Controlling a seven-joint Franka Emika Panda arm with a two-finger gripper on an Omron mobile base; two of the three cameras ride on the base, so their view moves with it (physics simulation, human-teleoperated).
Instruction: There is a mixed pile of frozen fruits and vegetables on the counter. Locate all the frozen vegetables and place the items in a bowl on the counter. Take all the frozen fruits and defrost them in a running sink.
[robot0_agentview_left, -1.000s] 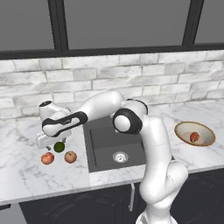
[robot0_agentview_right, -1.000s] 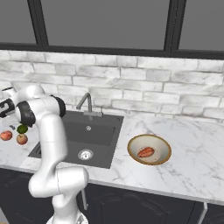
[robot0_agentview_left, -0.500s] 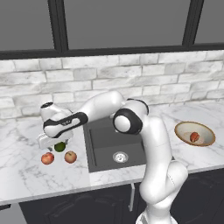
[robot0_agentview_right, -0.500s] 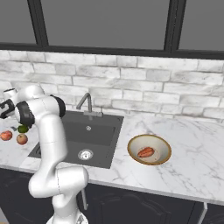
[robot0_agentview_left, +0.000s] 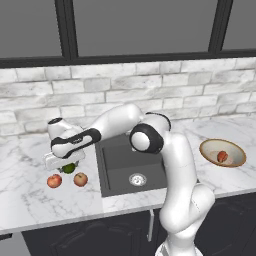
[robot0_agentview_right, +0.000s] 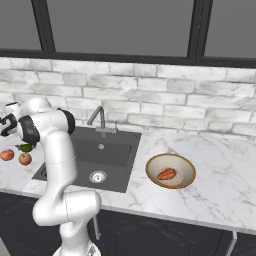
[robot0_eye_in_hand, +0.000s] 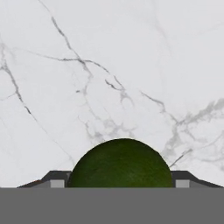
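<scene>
The dark green ball (robot0_eye_in_hand: 120, 164) lies on the white marble counter (robot0_eye_in_hand: 109, 65), between my gripper's (robot0_eye_in_hand: 120, 180) two fingertips, one on each side of it. The gripper (robot0_agentview_left: 62, 163) stands open, low over the green ball (robot0_agentview_left: 69, 168), left of the sink (robot0_agentview_left: 120, 172). Two apple-like balls (robot0_agentview_left: 54, 180) (robot0_agentview_left: 80, 179) rest just in front of it. The wooden-rimmed bowl (robot0_agentview_left: 235, 161) at the right holds the red-orange tapered piece (robot0_agentview_left: 222, 156). From the right base view I see the green ball (robot0_agentview_right: 26, 147), the apples (robot0_agentview_right: 7, 154) (robot0_agentview_right: 25, 159) and the bowl (robot0_agentview_right: 187, 175).
The curved faucet (robot0_agentview_right: 97, 117) stands behind the dark sink (robot0_agentview_right: 112, 150), with no water visible. A brick wall runs along the back of the counter (robot0_agentview_left: 30, 210). My arm reaches across the sink's left edge.
The gripper has come down and a little to the right, closing in over the green ball. The apples, the bowl and the base views have not shifted.
</scene>
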